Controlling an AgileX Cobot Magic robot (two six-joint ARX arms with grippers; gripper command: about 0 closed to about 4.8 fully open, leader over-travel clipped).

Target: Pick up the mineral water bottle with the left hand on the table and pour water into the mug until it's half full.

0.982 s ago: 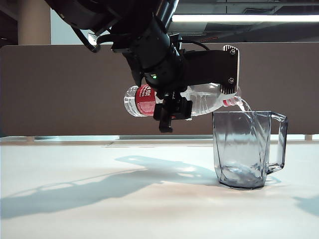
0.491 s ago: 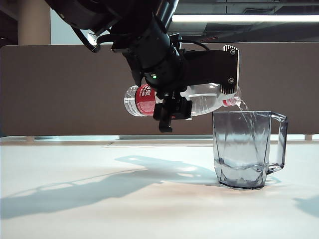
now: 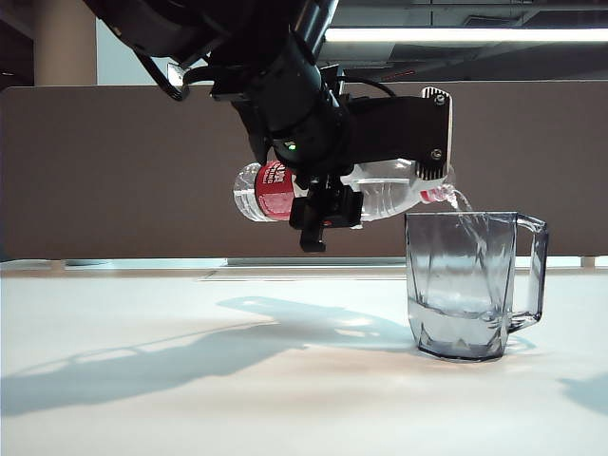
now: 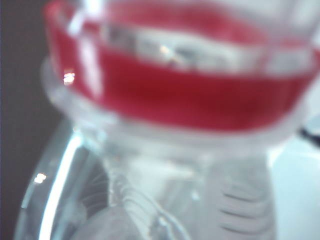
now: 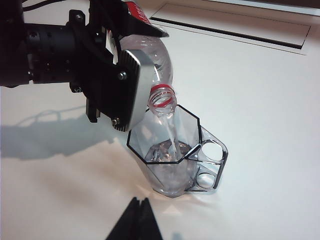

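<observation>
The left gripper [image 3: 380, 166] grasps the mineral water bottle [image 3: 389, 195] sideways, its water [image 5: 172, 135] streaming into the mug [image 3: 470, 285] on the table [image 3: 190, 399]. The right gripper [image 5: 137, 220], clenched, hovers nearby.

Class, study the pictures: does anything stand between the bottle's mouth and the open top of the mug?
Nothing visible does. The left gripper holds the mineral water bottle tipped, its mouth just above the mug rim, and water streams straight in.
</observation>
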